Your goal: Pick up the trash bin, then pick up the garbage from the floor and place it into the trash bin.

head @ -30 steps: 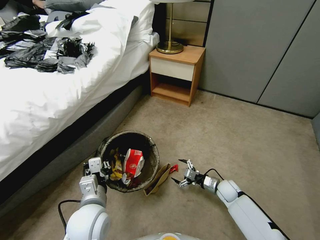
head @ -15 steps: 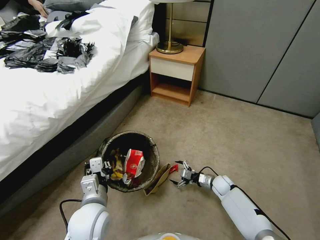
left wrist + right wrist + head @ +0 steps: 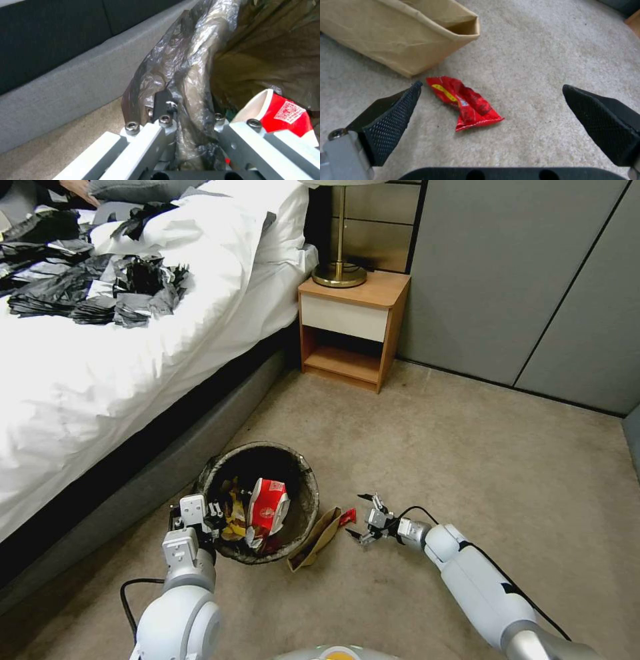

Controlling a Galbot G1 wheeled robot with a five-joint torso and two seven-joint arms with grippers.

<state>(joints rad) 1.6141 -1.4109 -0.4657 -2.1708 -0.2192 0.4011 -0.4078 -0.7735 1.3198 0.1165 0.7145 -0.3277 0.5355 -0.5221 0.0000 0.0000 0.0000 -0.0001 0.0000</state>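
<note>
The left gripper clamps the round bag-lined trash bin by its rim. The right gripper, jaws wide, should straddle the crumpled red wrapper on the beige carpet, clear of the brown paper bag.

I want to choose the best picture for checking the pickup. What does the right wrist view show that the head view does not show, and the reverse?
Right wrist view alone: the yellow mark and print on the crumpled red wrapper, the mesh texture of the finger pads, and the open mouth of the brown paper bag.

Head view alone: the trash bin with packets inside, the left gripper at its rim, the bed and the nightstand.

Both: the right gripper open, low over the carpet, with the wrapper lying in front of it beside the bag.
</note>
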